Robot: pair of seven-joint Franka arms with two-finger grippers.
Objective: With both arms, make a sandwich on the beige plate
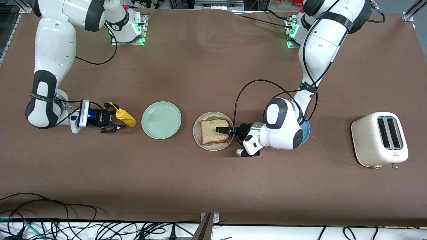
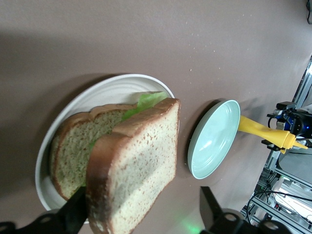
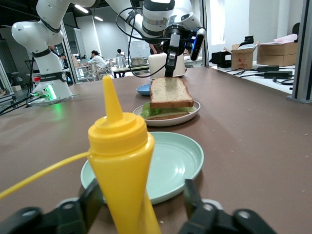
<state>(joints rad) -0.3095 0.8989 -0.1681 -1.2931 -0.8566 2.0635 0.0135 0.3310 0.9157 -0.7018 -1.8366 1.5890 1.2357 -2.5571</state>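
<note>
Left end effector (image 1: 223, 129) is spread over the sandwich (image 1: 215, 131) on the beige plate (image 1: 197, 130). Right end effector (image 1: 113, 122), fingers spread, flanks the yellow mustard bottle (image 1: 126, 118) beside the mint green plate (image 1: 161, 120).

Looking porous and matt, with darker, rougher crust: bread of the sandwich (image 2: 131, 170), between the left gripper's (image 1: 223, 129) parted black matt fingers; ruffled lettuce showing under it. Gleaming smooth and glazed: beige plate (image 2: 105, 92) beneath. Shining glossy, plastic-looking: yellow squeeze bottle (image 3: 122, 165) between the right gripper's (image 1: 112, 122) spread fingers. Looking smooth, softly glossy: mint green plate (image 3: 183, 161) just past it. Lying matt, faintly grainy: brown table cover (image 1: 213, 186)
</note>
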